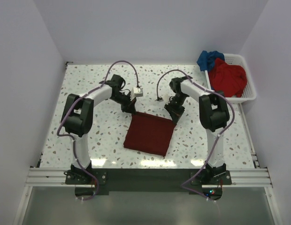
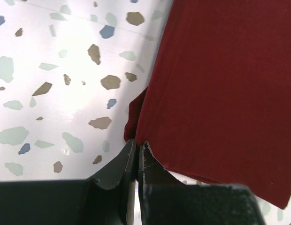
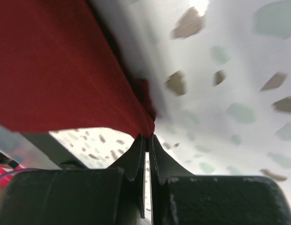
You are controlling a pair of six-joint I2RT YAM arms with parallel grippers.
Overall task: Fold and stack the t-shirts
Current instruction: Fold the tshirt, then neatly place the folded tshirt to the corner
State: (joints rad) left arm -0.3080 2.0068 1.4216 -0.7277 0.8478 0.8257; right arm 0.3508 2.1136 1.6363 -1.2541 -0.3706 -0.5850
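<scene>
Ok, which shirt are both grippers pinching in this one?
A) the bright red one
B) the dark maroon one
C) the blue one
B: the left gripper and right gripper are each shut on a far corner of the dark maroon shirt on the table; the red shirt and blue shirt sit in the basket.

Plain white walls [image 1: 150,28] on 3 sides; speckled terrazzo tbl [image 1: 84,79] w/ glare; alu rail [image 1: 47,176] at front.

- Three soft cloth t-shirts: one dark maroon t-shirt [image 1: 150,133], one bright red t-shirt [image 1: 228,77], one blue t-shirt [image 1: 208,59].
- One white plastic slatted basket [image 1: 235,100].
- Two black two-finger grippers: left gripper [image 2: 137,143], right gripper [image 3: 146,137].
</scene>
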